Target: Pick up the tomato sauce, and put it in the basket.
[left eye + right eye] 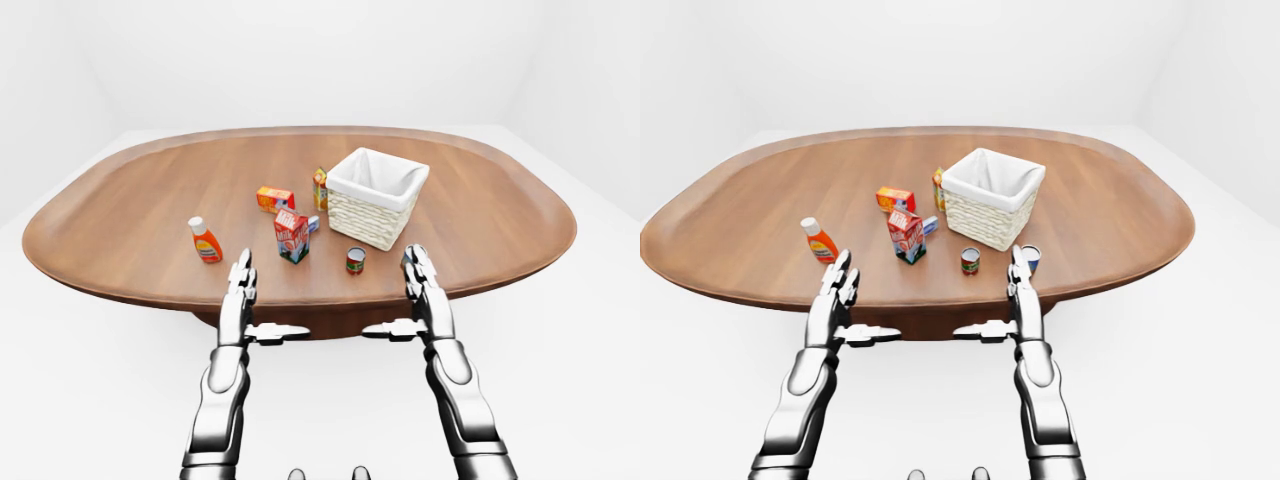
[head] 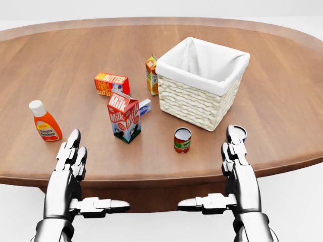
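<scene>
Hovering at near edge of oval wooden table (image 2: 282, 101), left hand (image 2: 70, 161) and right hand (image 2: 237, 156), fingers extended, nothing held. Small red tomato sauce can (image 2: 182, 140) placed at 7 o'clock of white-lined wicker basket (image 2: 194, 103). Risk: red-and-white milk carton (image 2: 124, 117) or half-hidden blue-rimmed can (image 2: 238, 132) behind right fingertips could be toppled; round can could be rolled away.

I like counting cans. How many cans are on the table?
2. One can stands below the basket in the head view. A second can shows just behind the right hand, partly hidden. The basket may hide more.

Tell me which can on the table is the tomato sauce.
The red-labelled can, standing clear left of the right hand. The other can, blue-labelled, sits mostly hidden behind that hand.
</scene>
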You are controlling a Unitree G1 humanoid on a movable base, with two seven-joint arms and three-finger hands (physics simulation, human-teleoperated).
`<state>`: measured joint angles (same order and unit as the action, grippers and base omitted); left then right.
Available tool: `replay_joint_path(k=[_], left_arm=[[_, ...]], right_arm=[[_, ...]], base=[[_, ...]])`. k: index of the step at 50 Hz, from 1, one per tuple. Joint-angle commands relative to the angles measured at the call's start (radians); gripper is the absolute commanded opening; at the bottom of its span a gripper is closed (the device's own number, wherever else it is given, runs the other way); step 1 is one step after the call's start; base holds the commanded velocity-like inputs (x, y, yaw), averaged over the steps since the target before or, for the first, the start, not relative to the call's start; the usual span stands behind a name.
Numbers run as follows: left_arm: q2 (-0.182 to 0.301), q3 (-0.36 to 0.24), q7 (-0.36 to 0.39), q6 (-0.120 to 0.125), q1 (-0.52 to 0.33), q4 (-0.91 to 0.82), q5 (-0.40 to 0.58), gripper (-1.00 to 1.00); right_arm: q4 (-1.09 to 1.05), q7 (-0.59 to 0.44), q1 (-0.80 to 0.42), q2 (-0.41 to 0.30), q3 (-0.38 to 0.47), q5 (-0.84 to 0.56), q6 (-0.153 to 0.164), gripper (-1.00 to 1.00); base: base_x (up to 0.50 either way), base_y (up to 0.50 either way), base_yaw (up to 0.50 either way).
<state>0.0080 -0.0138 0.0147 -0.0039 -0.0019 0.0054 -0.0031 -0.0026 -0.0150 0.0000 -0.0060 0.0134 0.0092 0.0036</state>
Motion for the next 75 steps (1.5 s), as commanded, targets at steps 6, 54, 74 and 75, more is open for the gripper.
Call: replay_joint_path(k=[6, 54, 74, 75], left_arm=[[0.012, -0.019, 0.028, 0.018, 0.004, -0.016, 0.002, 0.95], [0.03, -0.06, 0.053, 0.091, -0.018, -0.296, -0.011, 0.96], [0.028, -0.054, 0.055, 0.091, -0.014, -0.276, -0.004, 0.95], [0.028, -0.054, 0.055, 0.091, -0.014, -0.275, -0.003, 0.95]], right_arm=[[-0.009, -0.019, 0.0, -0.01, 0.017, 0.005, 0.008, 1.0], [-0.343, -0.063, 0.014, -0.024, 0.064, 0.065, 0.084, 1.0], [-0.337, -0.079, 0.017, -0.025, 0.064, 0.069, 0.084, 1.0], [-0.337, -0.079, 0.017, -0.025, 0.063, 0.068, 0.084, 1.0]], base=[[0.0, 0.0, 0.0], [0.01, 0.0, 0.0], [0.49, 0.0, 0.0], [0.5, 0.0, 0.0]])
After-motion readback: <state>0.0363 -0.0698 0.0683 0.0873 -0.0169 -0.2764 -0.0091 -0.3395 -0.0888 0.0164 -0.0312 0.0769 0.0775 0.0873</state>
